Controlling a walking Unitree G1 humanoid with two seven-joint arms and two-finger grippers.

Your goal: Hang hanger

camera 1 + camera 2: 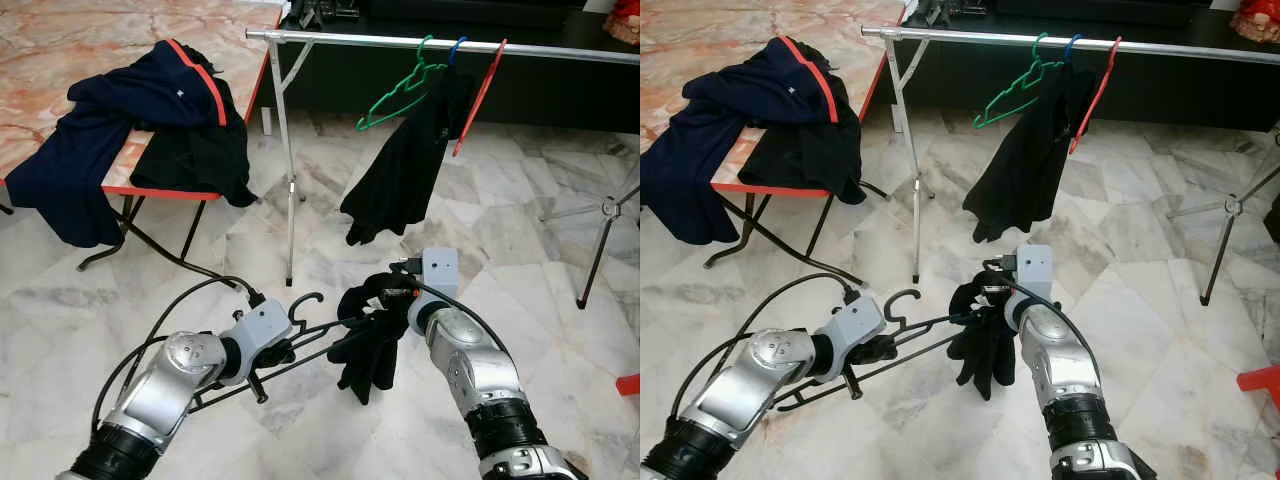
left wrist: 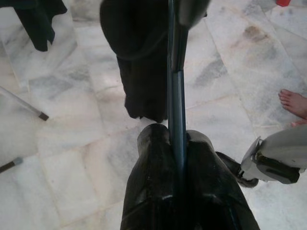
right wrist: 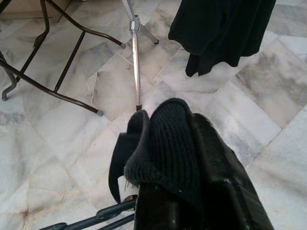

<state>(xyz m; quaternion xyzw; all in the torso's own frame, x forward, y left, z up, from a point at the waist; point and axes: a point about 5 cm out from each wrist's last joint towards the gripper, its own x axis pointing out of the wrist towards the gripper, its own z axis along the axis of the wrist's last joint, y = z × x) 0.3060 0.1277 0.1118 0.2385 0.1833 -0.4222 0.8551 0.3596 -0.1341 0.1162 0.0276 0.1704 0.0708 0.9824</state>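
The left tool (image 1: pixel 285 350) is seen clamped tight on the thin black wire hanger (image 1: pixel 300 335), held low over the white marble floor (image 1: pixel 560 330). The right tool (image 1: pixel 385 300) is closed on a dark knitted garment (image 1: pixel 368 355) draped over the hanger's far end. Open floor lies ahead up to the silver metal clothes rail (image 1: pixel 340 40), where a green plastic hanger (image 1: pixel 395 95) and a black hanging garment (image 1: pixel 400 170) are seen. A red-edged marble-topped counter (image 1: pixel 60 60) carrying dark clothes (image 1: pixel 150 110) stands to the left.

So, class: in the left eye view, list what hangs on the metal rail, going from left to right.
Along the metal rail: green hanger → blue hanger hook, above the black garment → red hanger.
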